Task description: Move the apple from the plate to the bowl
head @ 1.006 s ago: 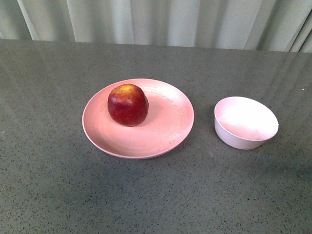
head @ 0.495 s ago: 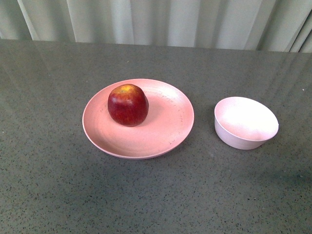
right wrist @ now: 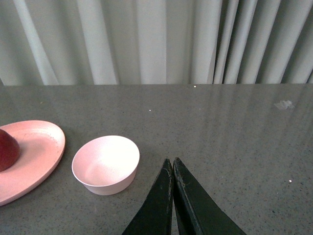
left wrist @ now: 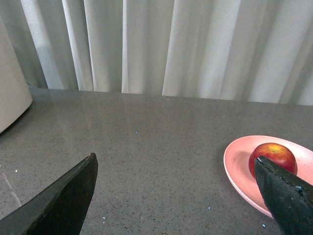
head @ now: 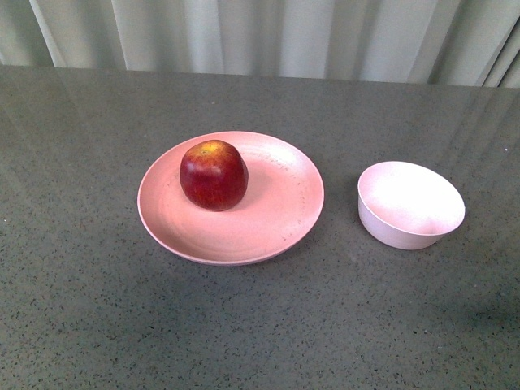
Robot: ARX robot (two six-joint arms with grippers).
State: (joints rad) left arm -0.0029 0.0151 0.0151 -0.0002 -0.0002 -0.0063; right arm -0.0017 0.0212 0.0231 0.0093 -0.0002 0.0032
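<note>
The dark-red apple (head: pixel 214 174) with a yellow patch on top sits on the wide pink plate (head: pixel 276 219) in the middle of the grey table. The small pale bowl (head: pixel 410 203) stands empty to the plate's right. Neither arm shows in the front view. In the left wrist view my left gripper (left wrist: pixel 176 169) is open and empty over bare table, with the apple (left wrist: pixel 274 154) and plate (left wrist: pixel 239 164) just beyond one finger. In the right wrist view my right gripper (right wrist: pixel 172 161) is shut and empty, beside the bowl (right wrist: pixel 106 164); the plate (right wrist: pixel 39 147) and a sliver of apple (right wrist: pixel 7 149) lie further off.
Pale curtains (head: pixel 268 36) hang behind the table's far edge. A whitish rounded object (left wrist: pixel 11 95) stands at the table's edge in the left wrist view. A small pale smudge (right wrist: pixel 283 104) marks the table in the right wrist view.
</note>
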